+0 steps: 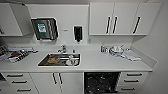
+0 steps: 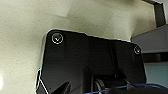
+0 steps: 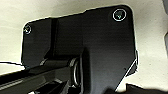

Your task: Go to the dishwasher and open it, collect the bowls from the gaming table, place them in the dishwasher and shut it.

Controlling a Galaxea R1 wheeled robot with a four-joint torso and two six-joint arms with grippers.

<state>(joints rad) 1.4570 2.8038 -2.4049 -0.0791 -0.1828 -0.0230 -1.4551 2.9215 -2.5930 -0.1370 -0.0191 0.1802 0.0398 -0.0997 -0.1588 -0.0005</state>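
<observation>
Claws well apart from seemingly open dishwasher

Counter: I see a long white worktop running wall to wall.
Sink: a steel basin sunk into it, dishes inside, tap behind.
Left end: a cluttered drying rack.
Right end: bottles, a clear dish heap, a folded cloth.

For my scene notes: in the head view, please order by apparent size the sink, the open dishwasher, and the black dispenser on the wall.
1. Sink and open dishwasher: look alike; the dishwasher is cut off at the picture's edge, so unranked.
2. Black dispenser: clearly smallest.
</observation>
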